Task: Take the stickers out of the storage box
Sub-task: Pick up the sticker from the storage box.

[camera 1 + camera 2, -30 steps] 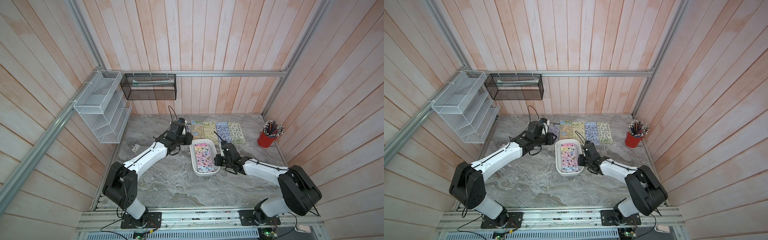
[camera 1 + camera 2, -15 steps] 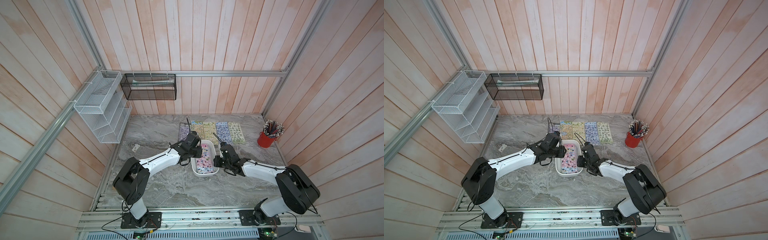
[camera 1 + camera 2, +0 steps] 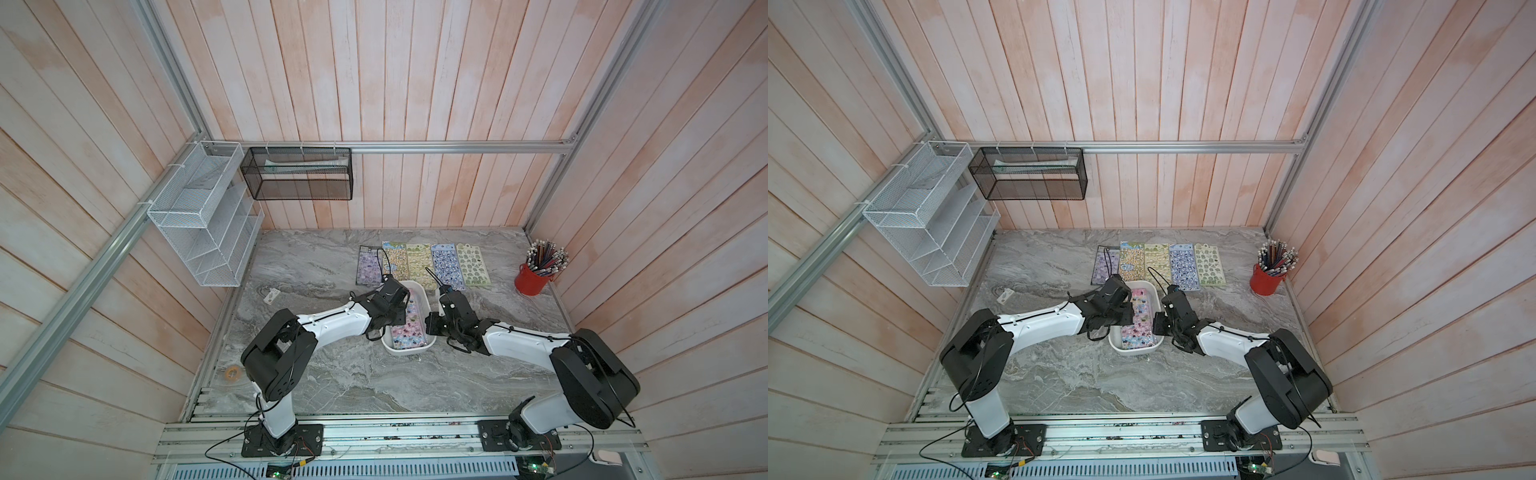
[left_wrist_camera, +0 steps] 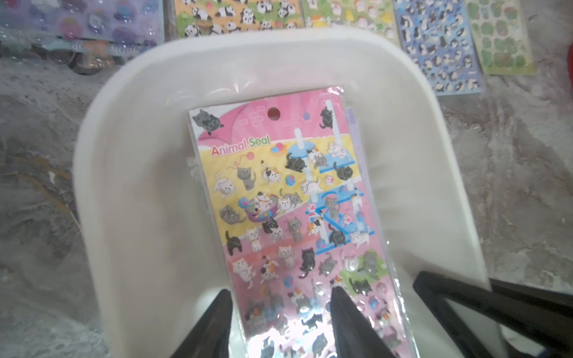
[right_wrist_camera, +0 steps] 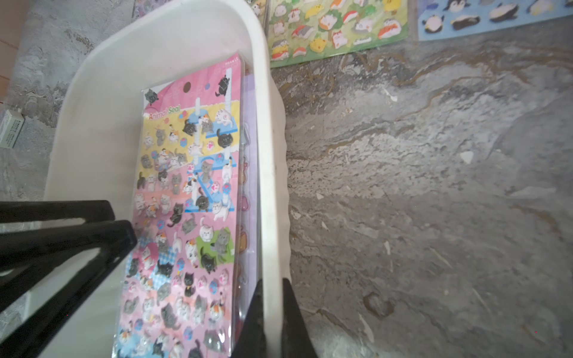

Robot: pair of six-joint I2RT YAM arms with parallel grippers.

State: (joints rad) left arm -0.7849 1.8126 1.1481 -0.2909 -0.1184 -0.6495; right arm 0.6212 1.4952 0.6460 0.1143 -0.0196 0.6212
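Five glossy-sleeved sticker sheets [image 3: 419, 266] lie in a row on the grey marble tabletop [image 3: 332, 374], already out. Shallow white plastic storage box [image 3: 409, 351]: holds a pink cat-printed sticker sheet [image 4: 288, 201] atop a lilac sheet [image 5: 250, 155]. Right gripper [image 5: 273, 281]: clamped on the box's side wall, likely steadying it. Left gripper [image 4: 282, 291]: jaws apart above the pink sheet, poised to pick. A second ago it sat out at the row's purple end

The left tool [image 4: 280, 291] has swung from beyond the far end of the shallow white plastic storage box [image 4: 124, 161] to above its inside. Its jaws stand wider apart. Beyond that far end, a purple sticker sheet in a clear sleeve [image 3: 369, 269] now lies uncovered.
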